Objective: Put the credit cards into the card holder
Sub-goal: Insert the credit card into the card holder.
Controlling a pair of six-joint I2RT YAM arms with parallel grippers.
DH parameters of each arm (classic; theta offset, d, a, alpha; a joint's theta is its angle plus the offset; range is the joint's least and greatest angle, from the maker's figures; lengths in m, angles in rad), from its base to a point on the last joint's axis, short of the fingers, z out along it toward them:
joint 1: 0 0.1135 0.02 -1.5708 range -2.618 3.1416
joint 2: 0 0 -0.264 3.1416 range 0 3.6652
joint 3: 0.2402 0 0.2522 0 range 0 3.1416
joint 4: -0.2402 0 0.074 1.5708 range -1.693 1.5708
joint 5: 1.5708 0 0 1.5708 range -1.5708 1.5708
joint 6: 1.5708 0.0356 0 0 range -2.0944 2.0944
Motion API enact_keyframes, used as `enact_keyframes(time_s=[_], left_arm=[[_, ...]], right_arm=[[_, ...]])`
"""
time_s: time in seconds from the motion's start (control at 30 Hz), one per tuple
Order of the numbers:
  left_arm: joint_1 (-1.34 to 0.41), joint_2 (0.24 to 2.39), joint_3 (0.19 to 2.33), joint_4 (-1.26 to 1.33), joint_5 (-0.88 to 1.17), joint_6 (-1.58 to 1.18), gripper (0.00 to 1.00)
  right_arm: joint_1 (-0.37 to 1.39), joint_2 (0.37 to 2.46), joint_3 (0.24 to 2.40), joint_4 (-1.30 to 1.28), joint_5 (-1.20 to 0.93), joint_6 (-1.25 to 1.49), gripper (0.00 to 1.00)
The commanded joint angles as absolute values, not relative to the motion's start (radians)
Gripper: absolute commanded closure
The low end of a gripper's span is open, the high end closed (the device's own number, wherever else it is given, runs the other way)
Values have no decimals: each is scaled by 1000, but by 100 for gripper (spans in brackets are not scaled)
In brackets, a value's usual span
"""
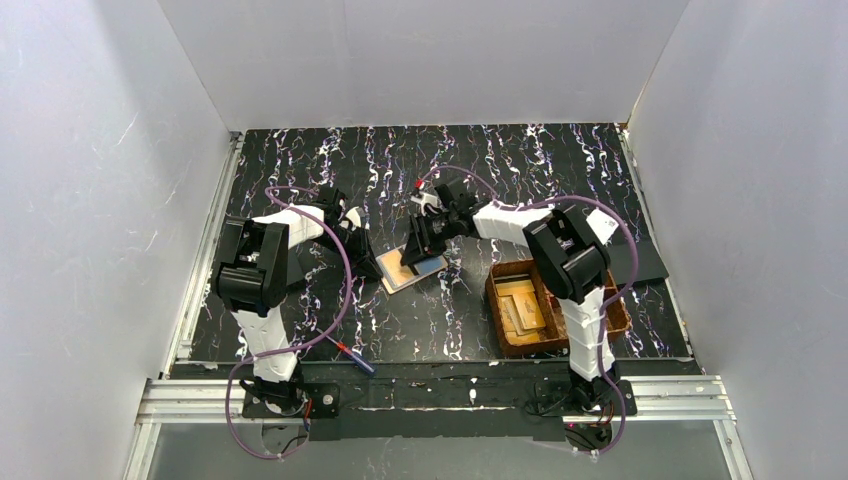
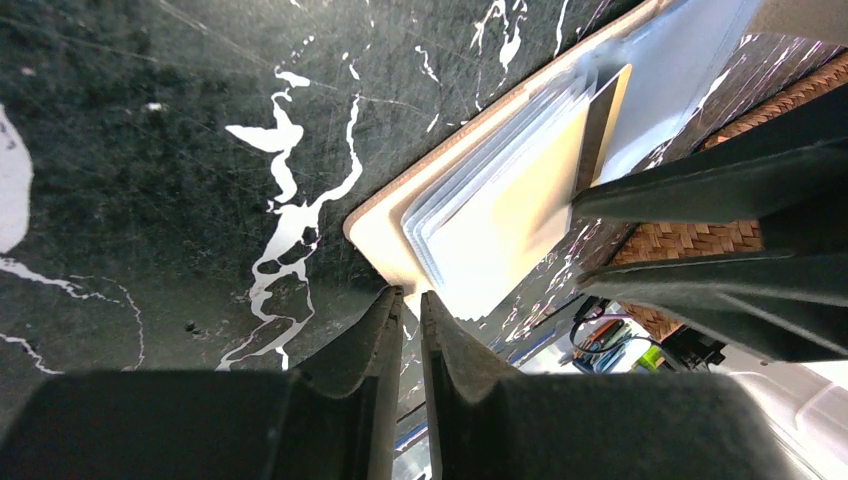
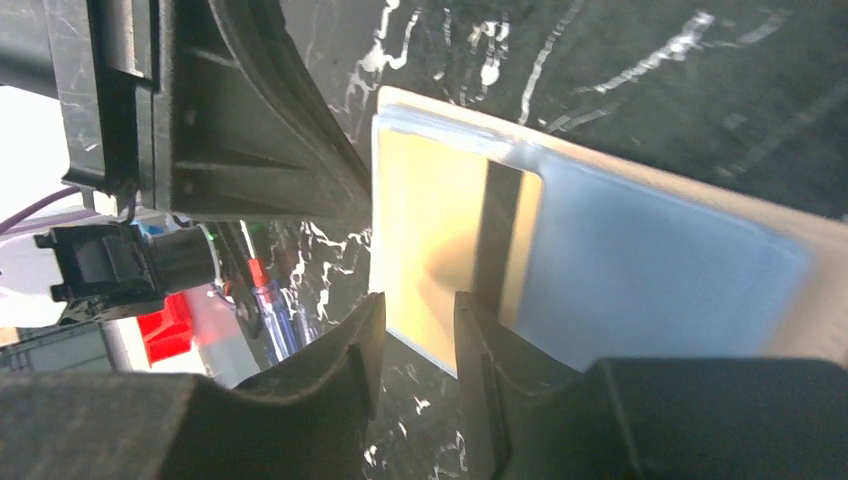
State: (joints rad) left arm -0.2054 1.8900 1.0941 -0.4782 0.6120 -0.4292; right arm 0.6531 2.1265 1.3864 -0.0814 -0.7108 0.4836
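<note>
Marbled black worktop (image 1: 480, 160), woven basket (image 1: 497, 300) of spare cards on the right; mid-worktop lies the open card holder (image 1: 392, 272). The right gripper (image 3: 415, 345) is part open at a gold credit card (image 3: 430, 240) over its sleeves. The left gripper (image 2: 410, 320), almost pressed together, sits at the holder's corner.

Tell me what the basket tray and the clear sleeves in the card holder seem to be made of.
Basket tray: probably woven wicker or rattan; brown, matte, with a plaited pattern visible in the left wrist view. Clear sleeves: likely thin plastic; translucent, glossy, stacked edges showing, a tan card visible through them.
</note>
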Motion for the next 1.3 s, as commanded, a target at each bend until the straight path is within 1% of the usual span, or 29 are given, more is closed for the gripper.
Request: enact_keyframes(time_s=[0.0,0.2,0.4,0.67,0.83,0.9,1.0,1.17,1.27], left_arm=[[-206,1893,1081,-480,604,-407,89],[-206,1892,1079,-478,607,-407,89],[-206,1895,1081,-479,611,-404,90],[-206,1898,1084,-478,615,-403,90],[-207,1899,1088,-478,617,-403,91],[-207,1899,1091,-477,618,-402,91],[-206,1896,1092,-477,618,-403,91],[-206,1889,1091,-479,616,-401,91],[-207,1878,1096,-491,608,-394,91]], right_arm=[[605,2048,1403,-207,-646,382,59],[593,2074,1379,-187,-659,385,56],[620,2133,1389,-131,-698,423,55],[655,2167,1388,-43,-744,495,55],[677,2153,1397,-20,-749,520,55],[693,2142,1410,-50,-724,504,55],[721,2127,1448,-162,-635,435,55],[735,2099,1449,-235,-535,386,54],[731,2089,1511,-342,-461,315,54]])
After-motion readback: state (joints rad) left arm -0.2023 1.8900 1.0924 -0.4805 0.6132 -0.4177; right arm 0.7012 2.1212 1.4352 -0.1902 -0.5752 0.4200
